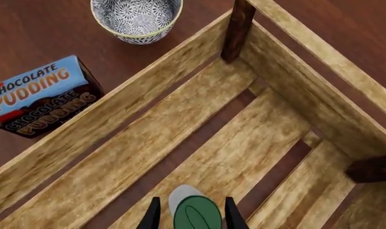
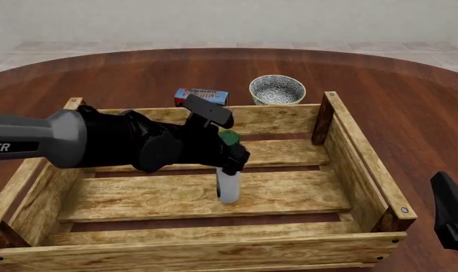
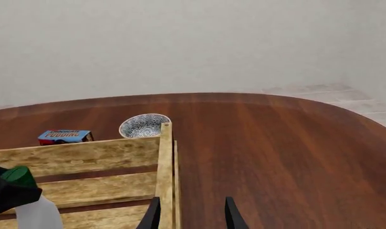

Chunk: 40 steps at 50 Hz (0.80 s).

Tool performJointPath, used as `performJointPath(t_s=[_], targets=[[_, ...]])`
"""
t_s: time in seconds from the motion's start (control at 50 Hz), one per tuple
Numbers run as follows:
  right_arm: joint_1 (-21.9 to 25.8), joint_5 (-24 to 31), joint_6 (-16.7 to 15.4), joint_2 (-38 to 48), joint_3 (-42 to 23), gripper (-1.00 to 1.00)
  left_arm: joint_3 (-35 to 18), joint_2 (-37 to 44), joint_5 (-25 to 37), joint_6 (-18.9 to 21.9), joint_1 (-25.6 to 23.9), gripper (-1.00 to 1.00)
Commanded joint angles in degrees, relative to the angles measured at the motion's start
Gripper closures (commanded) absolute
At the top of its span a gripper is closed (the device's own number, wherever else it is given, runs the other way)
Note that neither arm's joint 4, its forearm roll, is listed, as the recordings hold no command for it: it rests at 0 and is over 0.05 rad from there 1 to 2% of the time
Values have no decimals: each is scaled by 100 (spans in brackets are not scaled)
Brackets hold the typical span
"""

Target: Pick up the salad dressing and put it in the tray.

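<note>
The salad dressing (image 2: 228, 186), a whitish bottle with a green cap (image 1: 196, 215), stands upright inside the tray (image 2: 213, 247) over its middle slats. My left gripper (image 2: 232, 158) is open around the bottle's neck, its fingers (image 1: 234, 217) on either side of the cap. I cannot tell whether the bottle's base touches the slats. The bottle (image 3: 36, 213) also shows in the right wrist view. My right gripper (image 2: 445, 187) hangs outside the tray's right wall, open (image 3: 191, 217) with nothing in it.
A speckled bowl (image 2: 277, 89) and a blue chocolate pudding box (image 2: 201, 96) sit just behind the tray's far wall (image 1: 148, 81). Dark corner posts (image 2: 321, 118) rise at the tray's corners. Brown round tabletop (image 3: 276, 143) extends to the right.
</note>
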Motion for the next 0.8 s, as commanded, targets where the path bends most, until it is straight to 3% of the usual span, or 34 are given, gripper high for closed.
performJointPath(t_s=[0.02,0.8], targets=[[7,1,-3,4,-3,-100,-3,15,56,68,64,-100],[3,16,-15,-41,14,-100,-122,-185,278,142,54,-100]])
